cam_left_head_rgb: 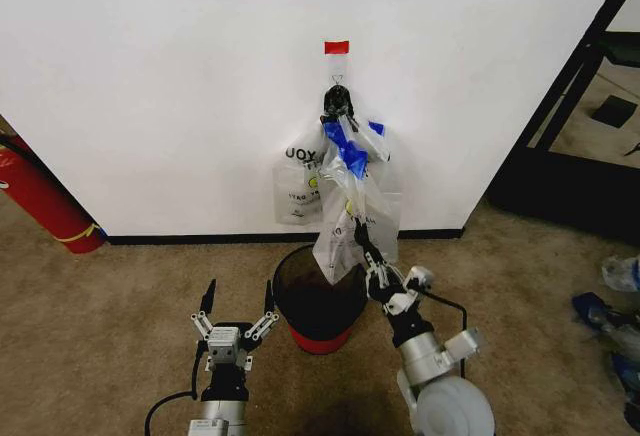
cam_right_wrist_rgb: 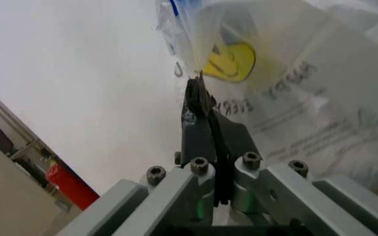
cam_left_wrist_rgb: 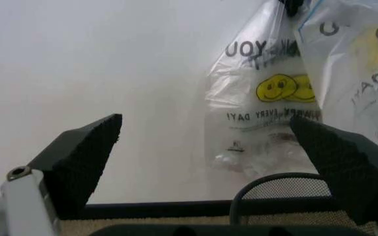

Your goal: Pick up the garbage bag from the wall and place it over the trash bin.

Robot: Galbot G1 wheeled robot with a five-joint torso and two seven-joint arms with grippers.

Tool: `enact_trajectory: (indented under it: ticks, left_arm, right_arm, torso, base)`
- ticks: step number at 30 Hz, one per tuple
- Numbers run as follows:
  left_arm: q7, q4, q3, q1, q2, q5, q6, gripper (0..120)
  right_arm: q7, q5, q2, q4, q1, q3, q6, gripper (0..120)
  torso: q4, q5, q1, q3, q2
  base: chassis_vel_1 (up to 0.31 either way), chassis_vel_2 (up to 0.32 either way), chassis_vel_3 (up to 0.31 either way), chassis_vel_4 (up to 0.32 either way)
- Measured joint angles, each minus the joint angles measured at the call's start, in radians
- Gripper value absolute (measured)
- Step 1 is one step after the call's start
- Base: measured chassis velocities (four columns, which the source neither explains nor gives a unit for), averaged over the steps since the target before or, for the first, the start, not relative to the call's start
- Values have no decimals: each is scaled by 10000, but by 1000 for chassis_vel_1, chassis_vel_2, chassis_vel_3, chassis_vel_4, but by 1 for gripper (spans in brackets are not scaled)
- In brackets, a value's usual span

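The garbage bag (cam_left_head_rgb: 345,211), clear plastic with a yellow smiley and blue handle trim, hangs down the white wall (cam_left_head_rgb: 150,86) from the black knot under the hook (cam_left_head_rgb: 337,82). Its lower part drapes over the far rim of the trash bin (cam_left_head_rgb: 318,301), a black mesh basket with a red base. My right gripper (cam_left_head_rgb: 358,234) is shut on a fold of the garbage bag (cam_right_wrist_rgb: 294,98) just above the bin, its fingertips (cam_right_wrist_rgb: 196,86) pinched on the plastic. To the bin's left my left gripper (cam_left_head_rgb: 240,291) stands open and holds nothing. The trash bin's rim (cam_left_wrist_rgb: 274,181) lies beyond that gripper (cam_left_wrist_rgb: 205,123).
A matching bag (cam_left_head_rgb: 298,184) hangs flat against the wall to the left of the held one. A red fire extinguisher (cam_left_head_rgb: 40,196) leans at the far left. A black frame (cam_left_head_rgb: 575,86) and blue clutter (cam_left_head_rgb: 610,316) stand on the right. Brown carpet (cam_left_head_rgb: 110,326) lies around the bin.
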Motion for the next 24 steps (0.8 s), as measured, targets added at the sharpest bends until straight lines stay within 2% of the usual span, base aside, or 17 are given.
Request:
enact_trajectory:
  ticks: [5, 10, 24]
  left_arm:
    - [1, 59, 40, -41, -25, -1, -5, 100]
    - [3, 110, 68, -79, -30, -5, -6, 100]
    - [5, 158, 39, -165, 154, -183, -7, 100]
  right_arm:
    - [-113, -332, 9, 238, -644, -45, 317, 0]
    - [-430, -1312, -105, 136, -1307, 80, 1005, 0]
    - [-812, -2930, 21, -425, -2144, 236, 2241, 0]
  torso:
    - [0, 0, 0, 0, 0]
    - [0, 0, 0, 0, 0]
    - [0, -1, 1, 0, 0]
  base:
    - [0, 0, 0, 0]
    - [0, 0, 0, 0]
    - [0, 0, 0, 0]
